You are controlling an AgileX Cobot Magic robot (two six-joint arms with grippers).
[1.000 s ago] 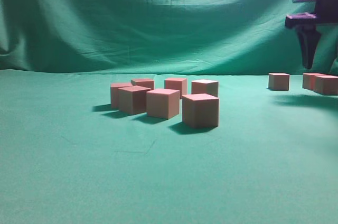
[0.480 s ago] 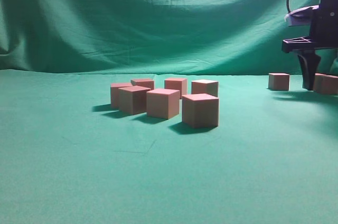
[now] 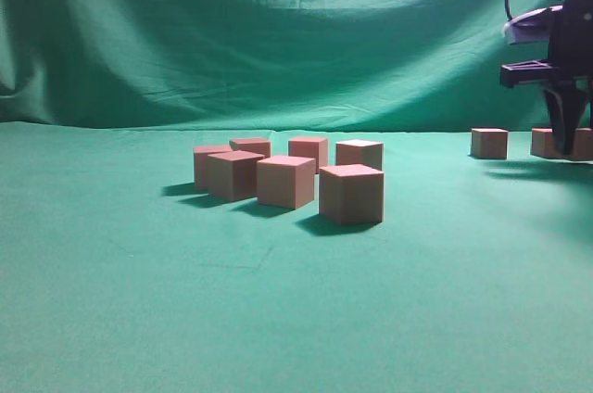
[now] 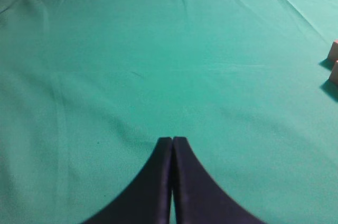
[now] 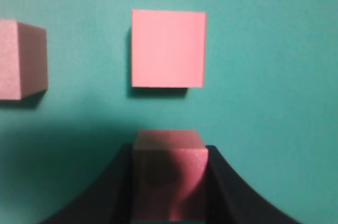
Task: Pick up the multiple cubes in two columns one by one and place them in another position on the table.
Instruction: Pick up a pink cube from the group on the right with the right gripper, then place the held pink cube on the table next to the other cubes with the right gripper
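Several reddish-pink cubes stand in a cluster mid-table, the nearest one (image 3: 351, 194) at the front. Further cubes sit at the far right, one (image 3: 488, 143) apart to the left and another (image 3: 544, 142) beside my right gripper (image 3: 566, 146). That gripper is lowered to the table (image 3: 278, 319), its jaws against both sides of a cube (image 5: 169, 176) still at table level. In the right wrist view the gripper (image 5: 169, 150) has one cube (image 5: 168, 48) ahead of it and one (image 5: 21, 59) to the left. My left gripper (image 4: 172, 138) is shut and empty over bare cloth.
The wrinkled green backdrop (image 3: 278, 41) hangs behind the table. Two cube corners (image 4: 334, 63) show at the right edge of the left wrist view. Green cloth stretches between the cluster and the right-hand cubes.
My right gripper has come down from above the right-hand cubes and shifted right, ending at table level around one cube. The cluster and the left arm have not moved.
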